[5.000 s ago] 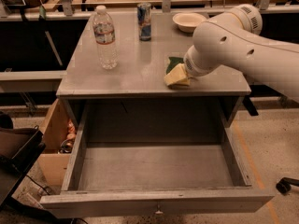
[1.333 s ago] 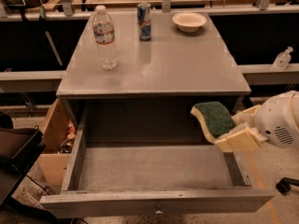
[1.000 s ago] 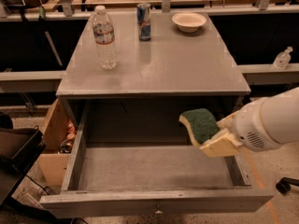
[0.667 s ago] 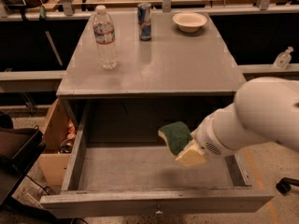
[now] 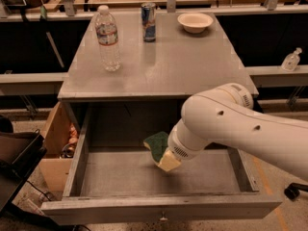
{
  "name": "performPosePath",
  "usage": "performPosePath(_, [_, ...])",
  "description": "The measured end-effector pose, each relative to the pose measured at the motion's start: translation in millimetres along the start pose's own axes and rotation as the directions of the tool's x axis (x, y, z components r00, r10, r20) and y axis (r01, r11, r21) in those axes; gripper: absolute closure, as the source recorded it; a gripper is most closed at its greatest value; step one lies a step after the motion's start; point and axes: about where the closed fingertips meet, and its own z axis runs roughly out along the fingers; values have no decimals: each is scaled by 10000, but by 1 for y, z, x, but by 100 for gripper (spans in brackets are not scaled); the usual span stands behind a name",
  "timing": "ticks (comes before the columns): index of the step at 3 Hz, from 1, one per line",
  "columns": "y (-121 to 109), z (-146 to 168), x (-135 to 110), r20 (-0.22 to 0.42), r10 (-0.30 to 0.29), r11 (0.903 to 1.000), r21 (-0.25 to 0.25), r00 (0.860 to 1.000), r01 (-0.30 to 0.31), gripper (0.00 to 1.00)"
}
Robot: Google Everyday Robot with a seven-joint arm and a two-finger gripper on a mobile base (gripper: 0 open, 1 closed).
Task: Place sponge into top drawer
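The top drawer is pulled wide open below the grey table; its grey floor is bare. My gripper reaches in from the right on a white arm and is low inside the drawer, near its middle. It is shut on the sponge, whose dark green face shows to the left of the pale yellow fingers. The sponge hangs just above the drawer floor; I cannot tell whether it touches.
On the table top stand a clear water bottle, a blue can and a white bowl. A cardboard box sits left of the drawer. A small bottle stands on the right shelf.
My arm has carried the sponge from the table top out to the right, then left and down into the open drawer's middle. The sponge is lower now.
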Motion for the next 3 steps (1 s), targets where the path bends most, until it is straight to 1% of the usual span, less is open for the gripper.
performPosePath(1, [1,25,-16,199,-212,9992,-342,9996,219,100])
performPosePath(2, [8,46,-27,965,-89,9926,-1196,9953,205,100])
performPosePath(3, [13,46,-25,1195,-377,9881,-1435,9921,548,83])
